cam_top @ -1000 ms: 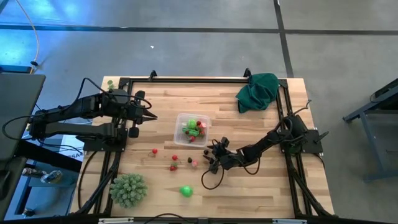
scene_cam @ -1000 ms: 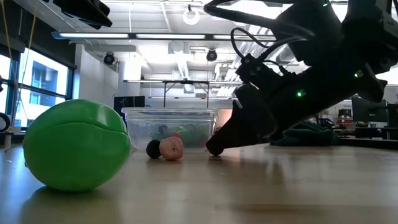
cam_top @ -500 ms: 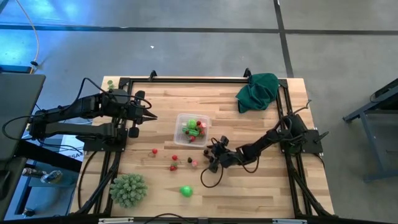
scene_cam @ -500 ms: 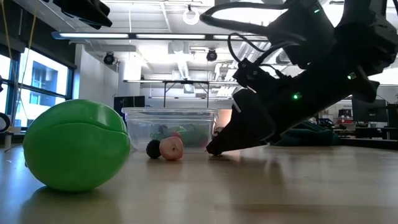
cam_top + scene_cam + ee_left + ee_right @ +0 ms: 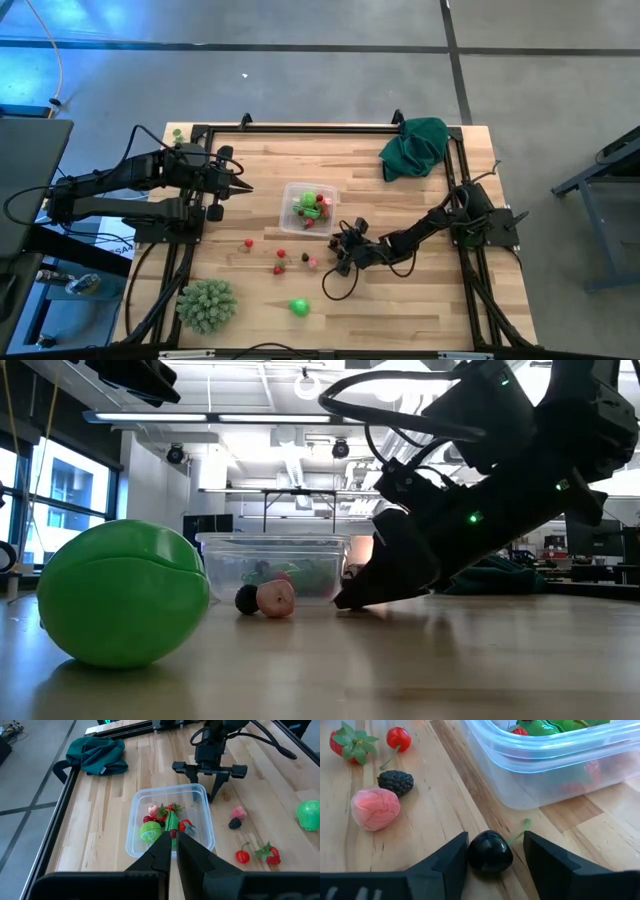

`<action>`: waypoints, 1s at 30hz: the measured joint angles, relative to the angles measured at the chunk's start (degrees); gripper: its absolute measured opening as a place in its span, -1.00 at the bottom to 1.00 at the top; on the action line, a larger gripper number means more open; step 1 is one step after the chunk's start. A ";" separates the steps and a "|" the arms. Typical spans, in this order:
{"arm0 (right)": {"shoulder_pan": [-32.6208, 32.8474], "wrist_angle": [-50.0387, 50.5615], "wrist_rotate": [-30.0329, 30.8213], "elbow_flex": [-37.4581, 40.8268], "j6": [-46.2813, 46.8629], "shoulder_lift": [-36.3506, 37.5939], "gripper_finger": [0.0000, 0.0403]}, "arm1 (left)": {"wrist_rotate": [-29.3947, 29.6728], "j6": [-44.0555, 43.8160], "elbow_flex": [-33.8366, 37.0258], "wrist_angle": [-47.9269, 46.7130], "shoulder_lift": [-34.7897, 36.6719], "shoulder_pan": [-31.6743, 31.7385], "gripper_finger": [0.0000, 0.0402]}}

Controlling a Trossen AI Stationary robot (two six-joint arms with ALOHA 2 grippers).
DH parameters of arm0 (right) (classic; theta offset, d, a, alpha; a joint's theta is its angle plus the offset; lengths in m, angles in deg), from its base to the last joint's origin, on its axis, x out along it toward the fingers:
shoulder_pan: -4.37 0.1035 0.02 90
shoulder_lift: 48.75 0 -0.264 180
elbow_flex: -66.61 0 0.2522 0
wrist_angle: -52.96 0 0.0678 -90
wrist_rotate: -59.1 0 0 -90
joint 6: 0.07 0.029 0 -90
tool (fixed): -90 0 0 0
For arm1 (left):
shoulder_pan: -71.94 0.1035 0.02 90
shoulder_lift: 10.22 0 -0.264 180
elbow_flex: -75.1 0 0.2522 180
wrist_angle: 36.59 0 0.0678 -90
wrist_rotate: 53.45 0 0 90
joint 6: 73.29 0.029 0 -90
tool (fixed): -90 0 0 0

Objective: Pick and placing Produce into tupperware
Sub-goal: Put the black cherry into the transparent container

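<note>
The clear tupperware [image 5: 308, 208] stands mid-table with green and red produce inside. Loose produce lies near it: a pink piece [image 5: 375, 808], a blackberry [image 5: 395, 782], a red cherry [image 5: 398, 738], a strawberry [image 5: 350, 742] and a green round piece [image 5: 299, 307]. A dark cherry [image 5: 490, 851] rests on the wood just before the tupperware wall. My right gripper [image 5: 492, 857] is low over the table, open, one finger on each side of that cherry. My left gripper [image 5: 243, 187] hangs shut above the table, left of the tupperware. My right gripper has one finger [image 5: 452, 857] right against the dark cherry's side [image 5: 471, 854]; whether it touches, I cannot tell. The other finger [image 5: 545, 860] stands a small gap away. The fingers slant down from the table's right side, and the cherry sits on the wood.
A large spiky pale-green ball [image 5: 207, 304] sits at the near left. A dark green cloth [image 5: 413, 146] lies at the far right corner. Black rails [image 5: 300, 128] frame the table's edges. Bare wood lies near the front right.
My right gripper's fingers have drawn a little closer together around the dark cherry, while the hand has stayed low in the same place. The cherry has not moved.
</note>
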 joint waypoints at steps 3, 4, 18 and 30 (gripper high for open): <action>-0.02 0.14 0.04 0.00 0.10 0.00 -0.22 | 0.00 0.00 0.00 -0.01 0.00 0.00 -0.91; -0.02 0.23 0.07 0.00 0.15 0.00 -0.25 | 0.00 0.00 0.00 0.00 0.00 0.00 -0.91; 0.05 2.28 0.35 -0.09 1.65 0.09 -0.45 | 0.00 0.00 0.00 -0.02 0.00 0.00 -0.91; 1.57 13.37 0.44 0.04 4.33 5.15 -0.47 | 0.00 0.00 0.00 0.00 -0.02 -0.02 -0.91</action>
